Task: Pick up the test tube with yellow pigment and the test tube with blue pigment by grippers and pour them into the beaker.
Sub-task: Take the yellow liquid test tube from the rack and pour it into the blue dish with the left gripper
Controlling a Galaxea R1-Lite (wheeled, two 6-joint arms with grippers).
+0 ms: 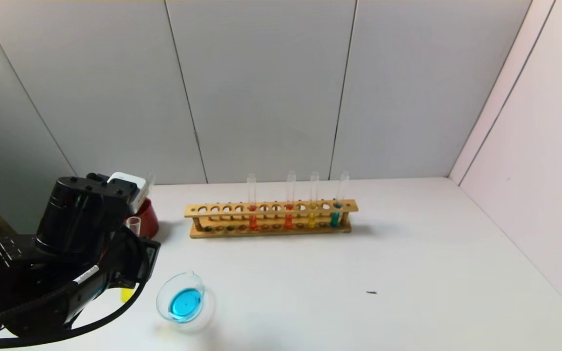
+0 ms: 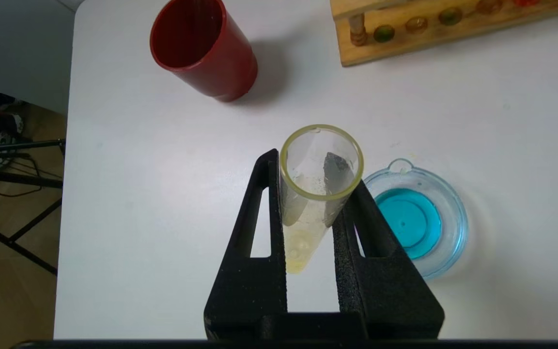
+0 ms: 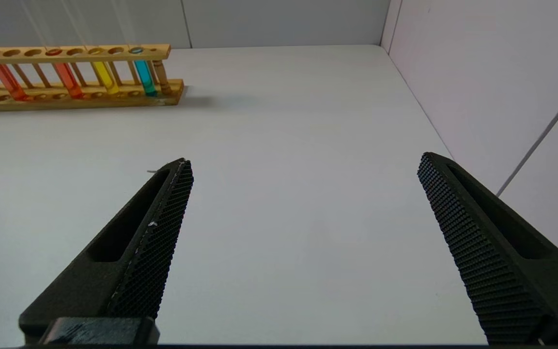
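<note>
Beside beaker [image 2: 417, 220] | left end effector [image 2: 315, 184] clamps yellow tube [image 2: 308, 203] | right end effector [image 3: 303, 203] agape

You see the yellow-pigment tube [image 2: 314, 194] upright, nearly empty, just left of the beaker [image 1: 182, 303] of blue liquid; the blue-pigment tube [image 1: 338, 204] stands racked far right.

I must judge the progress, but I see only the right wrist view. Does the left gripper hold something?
Observer: Yes. The left gripper is shut on a glass tube with a little yellow liquid at its bottom.
Operator: Is the beaker near it?
Observer: The beaker stands on the table just beside that gripper, and the liquid in it is blue.
Operator: Does anything else stand on that side?
Observer: A red cup stands upright near the left end of the rack.
</note>
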